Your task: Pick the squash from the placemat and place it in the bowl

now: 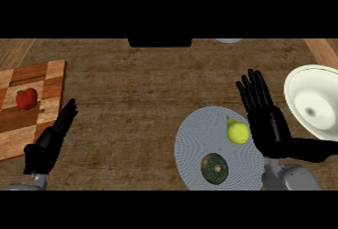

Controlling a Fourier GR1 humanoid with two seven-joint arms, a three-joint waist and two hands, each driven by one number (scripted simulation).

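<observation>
Counter (145, 89) holds pear (238, 131) beside squash (214, 168).

Squash (214, 168) lies on placemat (198, 147), bowl (317, 105) to its right.

Pear (238, 131) beside squash (214, 167) — open mat (195, 134) leftward, toward bare counter (132, 89).

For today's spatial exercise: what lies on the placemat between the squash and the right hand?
In the head view, the yellow pear lies between the squash and the right hand, on the grey placemat.
</observation>
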